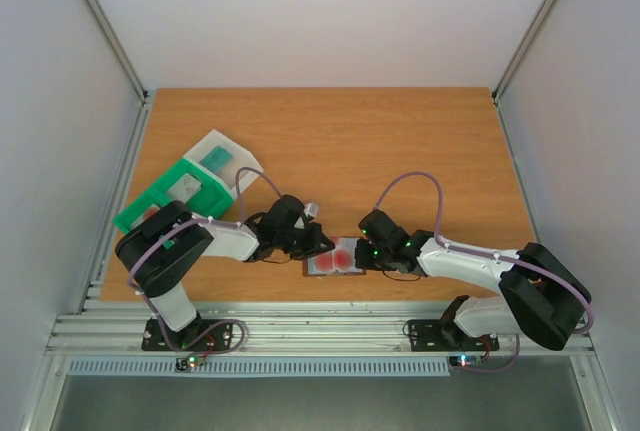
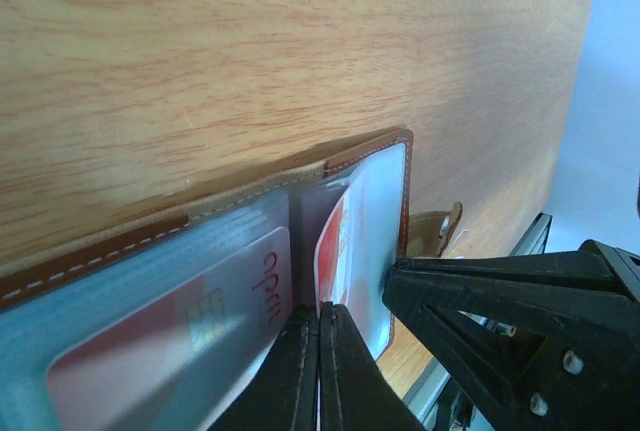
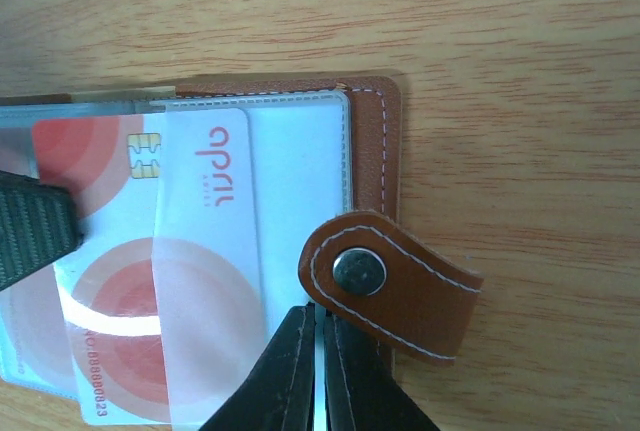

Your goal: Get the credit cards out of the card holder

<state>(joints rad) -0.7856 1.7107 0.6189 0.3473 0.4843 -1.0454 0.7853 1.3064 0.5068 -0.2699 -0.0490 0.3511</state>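
Both claws are pinched together: left gripper [image 2: 318,313] on a card in the open card holder [image 3: 375,141], right gripper [image 3: 318,319] at its edge beside the snap strap [image 3: 400,286]. One credit card is partly out of its sleeve, holder flat on the table [image 3: 520,41]; if the left hold slips, pulling could drag everything.

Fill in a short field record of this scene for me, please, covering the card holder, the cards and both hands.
card holder: open flat on the table, between the hands
credit cards: white with red circles, in clear sleeves, one partly out
left hand: shut, tips on a card
right hand: shut, at the holder's edge beside the snap strap
green tray: far left, untouched
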